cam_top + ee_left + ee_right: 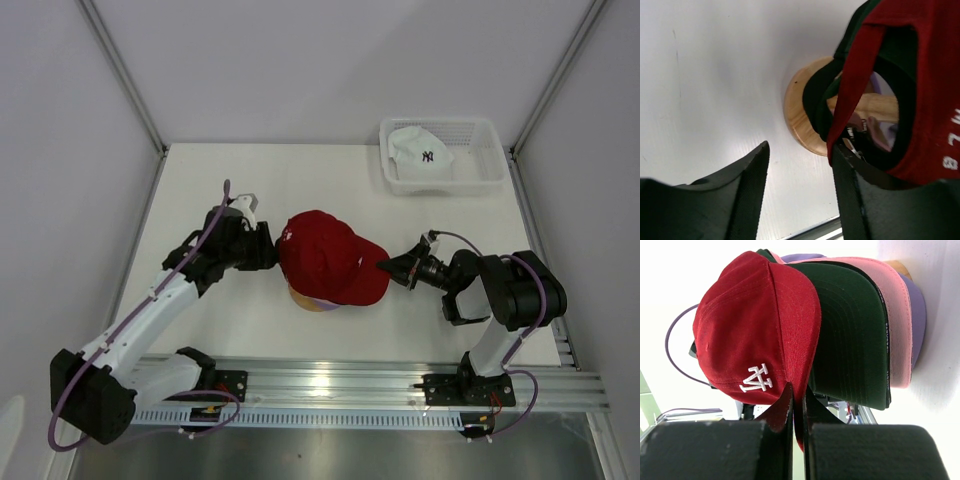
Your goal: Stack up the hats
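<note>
The red cap [330, 258] lies on top of a stack of caps on the round wooden stand [800, 117] in mid table. In the right wrist view the red cap [750, 330] covers a dark green cap [850, 340], a pink one [892, 315] and a purple one [917, 315]. My right gripper [395, 268] is shut on the red cap's brim [799, 400]. My left gripper [265, 245] is open at the back of the stack [800, 147], its right finger [855, 190] against the red cap's rear band [855, 95]. A white cap [420, 150] lies in the basket.
The white mesh basket [490, 180] stands at the back right corner of the table. Grey walls close in the table on the left, back and right. A metal rail [330, 385] runs along the near edge.
</note>
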